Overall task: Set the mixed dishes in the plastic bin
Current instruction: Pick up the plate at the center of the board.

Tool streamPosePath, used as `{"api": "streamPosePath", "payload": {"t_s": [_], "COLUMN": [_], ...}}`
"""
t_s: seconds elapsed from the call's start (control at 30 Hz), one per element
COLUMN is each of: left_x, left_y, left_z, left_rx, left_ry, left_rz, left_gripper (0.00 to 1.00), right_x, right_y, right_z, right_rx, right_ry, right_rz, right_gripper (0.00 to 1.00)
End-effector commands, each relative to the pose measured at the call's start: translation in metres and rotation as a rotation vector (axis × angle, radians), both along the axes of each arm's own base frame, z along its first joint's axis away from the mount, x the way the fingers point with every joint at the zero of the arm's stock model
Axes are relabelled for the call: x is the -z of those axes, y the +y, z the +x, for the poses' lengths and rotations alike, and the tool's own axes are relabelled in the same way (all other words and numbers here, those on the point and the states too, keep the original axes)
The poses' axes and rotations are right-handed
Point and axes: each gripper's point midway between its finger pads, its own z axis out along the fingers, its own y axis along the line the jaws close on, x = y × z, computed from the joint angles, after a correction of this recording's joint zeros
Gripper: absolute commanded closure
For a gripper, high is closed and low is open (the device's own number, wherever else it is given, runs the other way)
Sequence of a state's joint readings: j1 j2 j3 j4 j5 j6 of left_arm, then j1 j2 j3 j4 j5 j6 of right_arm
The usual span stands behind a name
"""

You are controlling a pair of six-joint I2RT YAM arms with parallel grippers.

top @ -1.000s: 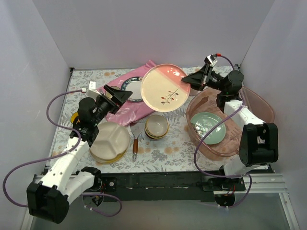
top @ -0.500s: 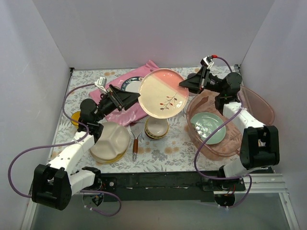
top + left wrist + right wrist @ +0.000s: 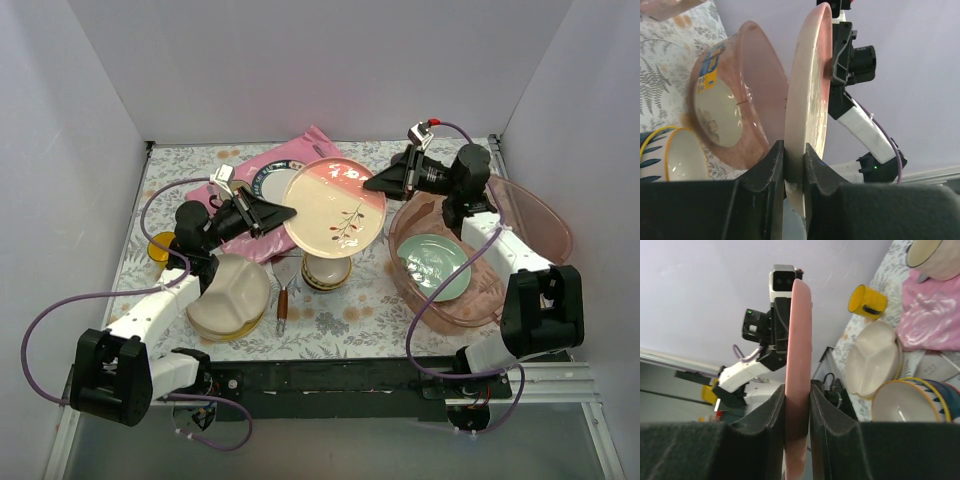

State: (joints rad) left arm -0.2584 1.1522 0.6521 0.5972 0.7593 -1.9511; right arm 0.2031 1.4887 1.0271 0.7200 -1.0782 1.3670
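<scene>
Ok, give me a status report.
Left end effector, right end effector both shut on cream-pink plate. Plate aloft above stacked bowls, short of plastic bin.

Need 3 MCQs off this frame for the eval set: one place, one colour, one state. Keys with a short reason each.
1. Where does the mint-green plate lie?
A) on the pink mat
B) inside the plastic bin
C) on the divided plate

2. What colour is the mug at far left in the top view?
A) yellow
B) blue
C) black

3. How is the cream-and-pink plate held?
A) by nothing, lying on the mat
B) by the right gripper only
C) in the air, by both grippers

Key:
1 B, it rests on the bin's floor.
2 A, it is plainly yellow.
3 C, the left gripper and right gripper each pinch its rim in their wrist views.
</scene>
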Motion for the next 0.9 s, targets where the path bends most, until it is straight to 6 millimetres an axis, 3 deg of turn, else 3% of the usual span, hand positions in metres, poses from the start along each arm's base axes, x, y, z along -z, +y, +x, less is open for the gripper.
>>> {"api": "streamPosePath", "payload": {"t_s": [0.0, 0.07, 0.17, 0.27, 0.3, 0.43, 0.53, 0.73, 0.87], "left_x": [-0.033, -0.033, -0.033, -0.036, -0.035, -0.035, -0.037, -0.044, -0.046], "left_y": [0.002, 0.004, 0.006, 0.008, 0.008, 0.007, 0.008, 0.008, 0.007], "left_z": [-0.014, -0.014, -0.017, -0.019, -0.018, -0.019, -0.017, -0.013, -0.009], "left_rx": [0.012, -0.009, -0.022, -0.036, -0.038, -0.030, -0.039, -0.045, -0.050], "left_ry": [-0.082, -0.062, -0.081, -0.111, -0.116, -0.122, -0.131, -0.156, -0.167], "left_rz": [0.015, 0.044, 0.073, 0.086, 0.089, 0.082, 0.076, 0.086, 0.101], "left_gripper": [1.00, 1.00, 1.00, 1.00, 1.00, 1.00, 1.00, 1.00, 1.00], "right_x": [-0.013, -0.001, 0.003, 0.005, 0.005, 0.008, 0.017, 0.028, 0.025], "right_y": [0.000, 0.000, 0.005, 0.012, 0.014, 0.025, 0.031, 0.030, 0.029], "right_z": [0.010, 0.011, 0.003, -0.004, -0.007, -0.014, -0.020, -0.027, -0.036], "right_rx": [0.055, 0.042, -0.010, -0.049, -0.060, -0.101, -0.125, -0.161, -0.194], "right_ry": [-0.238, -0.287, -0.350, -0.360, -0.395, -0.385, -0.371, -0.341, -0.346], "right_rz": [-0.098, -0.148, -0.162, -0.176, -0.181, -0.191, -0.208, -0.222, -0.206], "right_gripper": [0.91, 0.81, 0.55, 0.37, 0.36, 0.35, 0.41, 0.50, 0.53]}}
